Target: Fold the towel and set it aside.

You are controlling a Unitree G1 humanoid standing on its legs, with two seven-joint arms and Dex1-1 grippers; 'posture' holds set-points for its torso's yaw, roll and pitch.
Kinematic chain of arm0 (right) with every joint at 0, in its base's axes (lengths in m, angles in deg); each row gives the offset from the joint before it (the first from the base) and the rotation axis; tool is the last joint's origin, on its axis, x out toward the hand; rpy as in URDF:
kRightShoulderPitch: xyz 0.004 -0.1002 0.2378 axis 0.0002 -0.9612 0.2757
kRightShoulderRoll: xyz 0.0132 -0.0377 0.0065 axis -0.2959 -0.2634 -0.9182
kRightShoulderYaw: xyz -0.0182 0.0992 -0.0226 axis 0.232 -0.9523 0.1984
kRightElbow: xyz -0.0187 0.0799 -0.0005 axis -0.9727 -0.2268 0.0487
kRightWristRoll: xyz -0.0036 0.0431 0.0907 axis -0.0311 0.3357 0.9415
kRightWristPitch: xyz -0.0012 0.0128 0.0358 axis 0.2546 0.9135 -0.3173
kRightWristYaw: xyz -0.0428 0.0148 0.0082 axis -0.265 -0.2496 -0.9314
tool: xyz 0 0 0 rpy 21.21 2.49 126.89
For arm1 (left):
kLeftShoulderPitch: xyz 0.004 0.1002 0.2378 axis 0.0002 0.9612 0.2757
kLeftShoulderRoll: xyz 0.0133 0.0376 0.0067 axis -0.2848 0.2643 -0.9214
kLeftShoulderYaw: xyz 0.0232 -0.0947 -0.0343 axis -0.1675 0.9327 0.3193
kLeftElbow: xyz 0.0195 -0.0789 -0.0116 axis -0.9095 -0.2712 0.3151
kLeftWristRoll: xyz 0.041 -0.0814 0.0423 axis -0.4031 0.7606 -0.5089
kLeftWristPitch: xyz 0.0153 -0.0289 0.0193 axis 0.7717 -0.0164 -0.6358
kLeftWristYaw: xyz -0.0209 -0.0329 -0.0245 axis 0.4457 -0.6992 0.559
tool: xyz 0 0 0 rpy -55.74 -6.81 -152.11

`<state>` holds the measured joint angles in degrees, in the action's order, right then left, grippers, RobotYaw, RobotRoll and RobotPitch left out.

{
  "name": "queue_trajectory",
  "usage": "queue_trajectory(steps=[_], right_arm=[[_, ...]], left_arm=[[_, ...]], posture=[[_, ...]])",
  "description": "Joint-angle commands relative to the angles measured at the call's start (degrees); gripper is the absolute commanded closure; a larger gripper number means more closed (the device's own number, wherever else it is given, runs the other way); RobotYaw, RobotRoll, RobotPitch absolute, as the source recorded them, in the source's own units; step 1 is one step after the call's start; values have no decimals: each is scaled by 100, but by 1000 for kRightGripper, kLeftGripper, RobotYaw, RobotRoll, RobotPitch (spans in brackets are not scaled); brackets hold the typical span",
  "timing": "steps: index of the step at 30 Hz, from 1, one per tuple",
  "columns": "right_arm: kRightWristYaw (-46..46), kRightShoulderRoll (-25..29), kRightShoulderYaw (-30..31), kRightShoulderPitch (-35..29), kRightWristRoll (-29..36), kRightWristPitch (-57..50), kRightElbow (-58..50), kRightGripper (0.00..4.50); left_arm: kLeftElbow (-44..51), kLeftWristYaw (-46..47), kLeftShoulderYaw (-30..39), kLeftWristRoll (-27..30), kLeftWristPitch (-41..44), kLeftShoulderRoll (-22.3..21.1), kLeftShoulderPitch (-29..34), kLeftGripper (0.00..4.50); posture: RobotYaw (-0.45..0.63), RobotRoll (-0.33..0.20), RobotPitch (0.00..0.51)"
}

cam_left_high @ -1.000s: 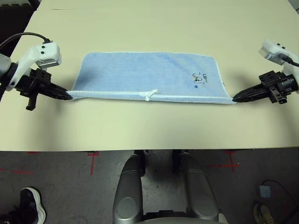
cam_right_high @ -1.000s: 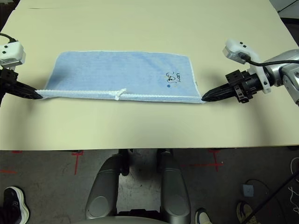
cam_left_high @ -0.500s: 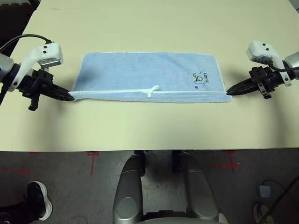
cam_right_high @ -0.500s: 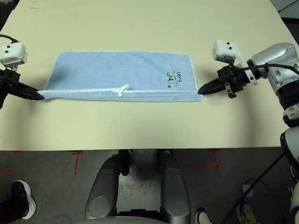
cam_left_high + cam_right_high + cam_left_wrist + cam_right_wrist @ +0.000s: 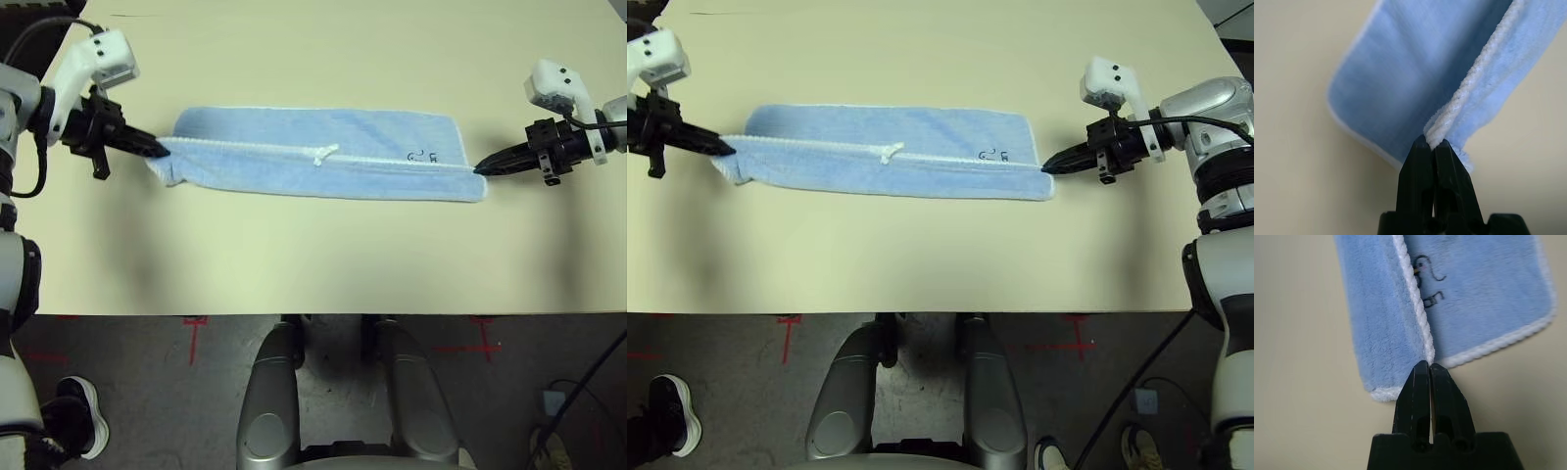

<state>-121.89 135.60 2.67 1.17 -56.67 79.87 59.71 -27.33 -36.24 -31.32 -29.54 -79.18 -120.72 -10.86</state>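
Small dark print on the light-blue fluffy terry towel (image 5: 323, 162) is half covered by the raised white corded edge; can't read it. White tag (image 5: 322, 155) sits on that edge near mid-length. Towel lies stretched sideways across the middle of the cream bench (image 5: 323, 255), near edge lifted and partly folded over the far half. Below the bench edge: red tape marks (image 5: 194, 333) on the floor, a black shoe (image 5: 73, 431) cut off at lower left. Left end effector (image 5: 157, 150) clenched on the towel's left corner, arm reaching in from the side, pointing down and inward. Right end effector (image 5: 480, 169) clenched on the right corner, mirrored pose.
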Motion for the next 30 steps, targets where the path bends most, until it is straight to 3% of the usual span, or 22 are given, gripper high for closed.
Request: queue_trajectory(steps=[1,11,30], right_arm=[[357,-19,-251,-33,-339,191,212,4500],[1337,-380,-800,-16,-731,511,311,4500],[2911,-775,-872,158,-1543,786,431,4500]], left_arm=[[-339,220,162,-412,-170,-25,-70,4478],[-549,464,395,-950,-282,19,-132,4478],[-775,1922,976,-1198,-605,410,-78,4478]], posture=[[-6,0,351],[-8,0,349],[-2,0,352]])
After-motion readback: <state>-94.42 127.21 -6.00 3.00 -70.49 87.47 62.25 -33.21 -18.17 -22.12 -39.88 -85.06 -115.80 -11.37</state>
